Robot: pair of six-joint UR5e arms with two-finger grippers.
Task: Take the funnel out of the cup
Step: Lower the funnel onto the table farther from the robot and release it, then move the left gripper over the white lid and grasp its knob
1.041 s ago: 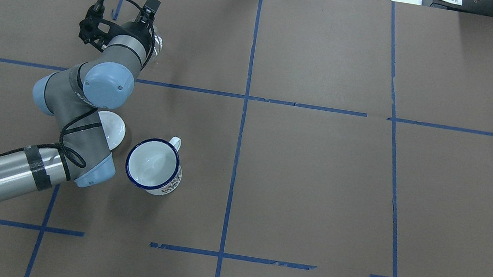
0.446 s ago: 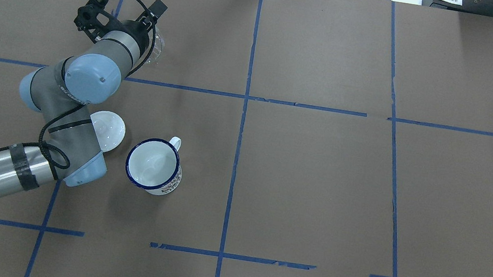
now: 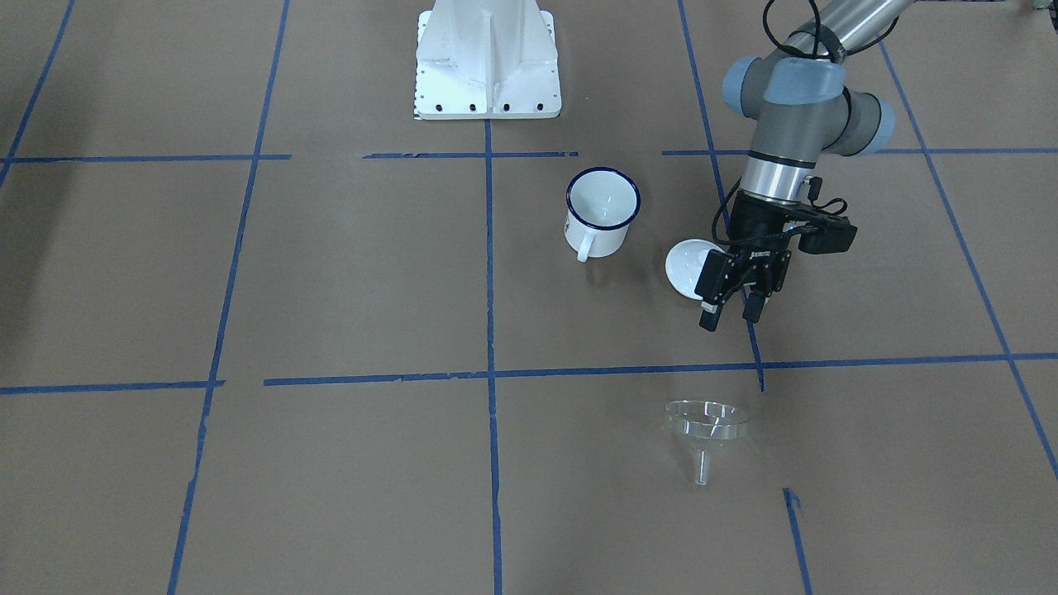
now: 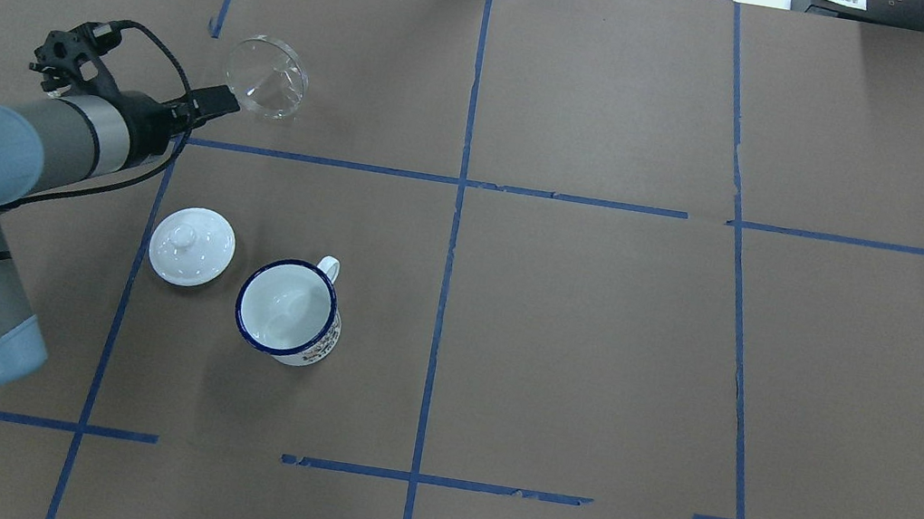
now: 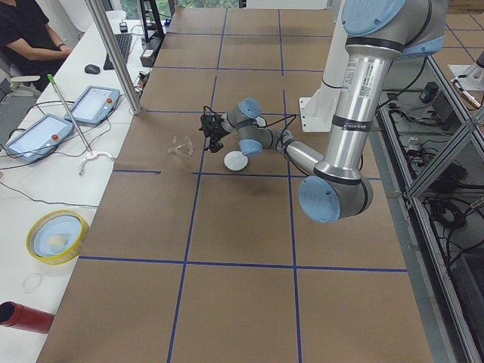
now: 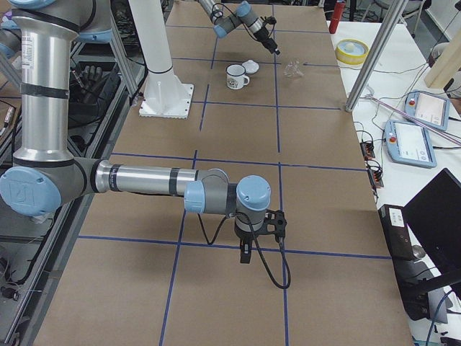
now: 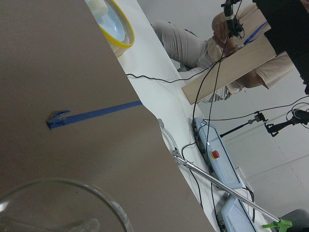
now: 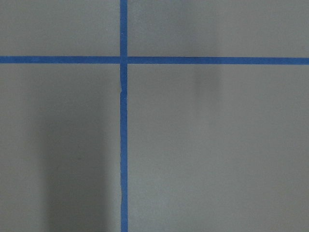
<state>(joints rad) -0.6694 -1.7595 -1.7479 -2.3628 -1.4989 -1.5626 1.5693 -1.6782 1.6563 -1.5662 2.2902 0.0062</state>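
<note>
The clear funnel (image 4: pixel 267 76) rests alone on the brown table, in the far left part of the overhead view. In the front view the funnel (image 3: pixel 707 420) shows its thin spout. The white cup (image 4: pixel 288 308) with its dark blue rim stands upright and empty, well apart from the funnel; it also shows in the front view (image 3: pixel 603 211). My left gripper (image 3: pixel 731 315) is open and empty above the table, between the lid and the funnel. In the overhead view the left gripper (image 4: pixel 218 100) is just left of the funnel. My right gripper (image 6: pixel 245 254) hangs over bare table far away; it is open and empty.
A round white lid (image 4: pixel 192 246) with a knob lies just left of the cup. The robot's white base (image 3: pixel 488 62) stands at the table's near edge. Blue tape lines cross the table. Operators, tablets and a yellow bowl (image 5: pixel 57 236) are beyond the far edge.
My left arm has swung left and back from over the funnel. The funnel and the lid, partly hidden before, now show fully. The cup has not moved.
</note>
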